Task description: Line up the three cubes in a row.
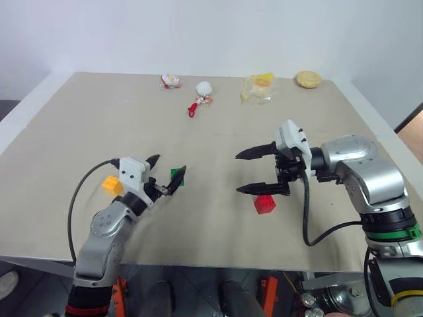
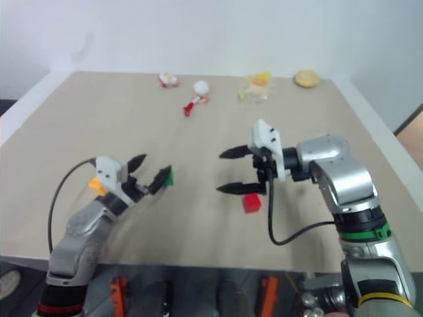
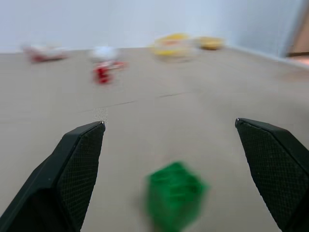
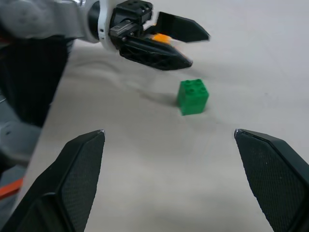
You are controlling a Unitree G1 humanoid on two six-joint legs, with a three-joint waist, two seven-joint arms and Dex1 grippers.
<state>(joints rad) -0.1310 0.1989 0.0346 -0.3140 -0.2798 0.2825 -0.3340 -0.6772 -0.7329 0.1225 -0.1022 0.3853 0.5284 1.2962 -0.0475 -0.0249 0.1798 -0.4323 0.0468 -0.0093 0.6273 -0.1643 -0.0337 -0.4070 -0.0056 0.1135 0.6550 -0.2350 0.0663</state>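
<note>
Three studded cubes sit on the beige table (image 1: 79, 125). The yellow-orange cube (image 1: 112, 184) lies near the front left, just behind my left wrist. The green cube (image 1: 176, 174) rests at the tips of my left gripper (image 1: 170, 165), which is open, its right finger partly covering the cube; the left wrist view shows the green cube (image 3: 175, 195) low between the spread fingers. The red cube (image 1: 264, 204) lies just below my right gripper (image 1: 238, 173), which hangs open above the table and points toward the left gripper (image 4: 198, 48) and the green cube (image 4: 193, 96).
Along the far edge lie a red-and-white wrapped snack (image 1: 170, 81), a white and red toy (image 1: 201, 94), a yellow packet (image 1: 258, 87) and a round yellow bun (image 1: 308, 79). Bare table stretches between these and the cubes. The front edge runs close below both arms.
</note>
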